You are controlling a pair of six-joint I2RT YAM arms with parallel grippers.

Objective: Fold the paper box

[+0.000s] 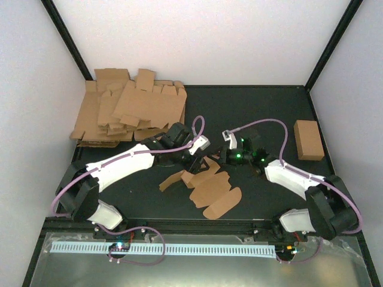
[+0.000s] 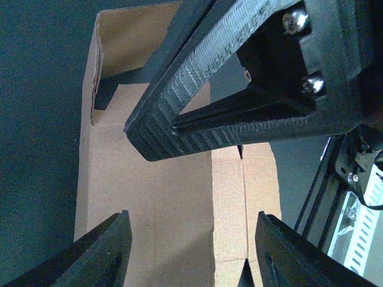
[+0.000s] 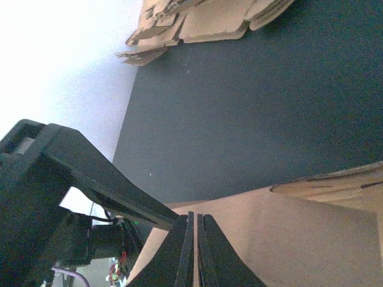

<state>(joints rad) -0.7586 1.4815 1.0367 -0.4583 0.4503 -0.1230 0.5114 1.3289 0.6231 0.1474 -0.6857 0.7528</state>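
The paper box (image 1: 215, 191) lies as a brown die-cut blank on the black table between the two arms, its rounded flaps spread toward the front. In the left wrist view the paper box (image 2: 155, 197) fills the space under my left gripper (image 2: 191, 239), which is open and straddles a creased panel without touching it. My left gripper (image 1: 196, 154) and right gripper (image 1: 214, 160) meet at the blank's far edge. In the right wrist view my right gripper (image 3: 196, 218) is shut, its tips against the paper box (image 3: 299, 239); I see nothing pinched between them.
A thick heap of flat cardboard blanks (image 1: 131, 110) sits at the back left. A smooth brown cardboard brick (image 1: 308, 139) stands at the right. A white perforated rail (image 1: 161, 248) runs along the near edge.
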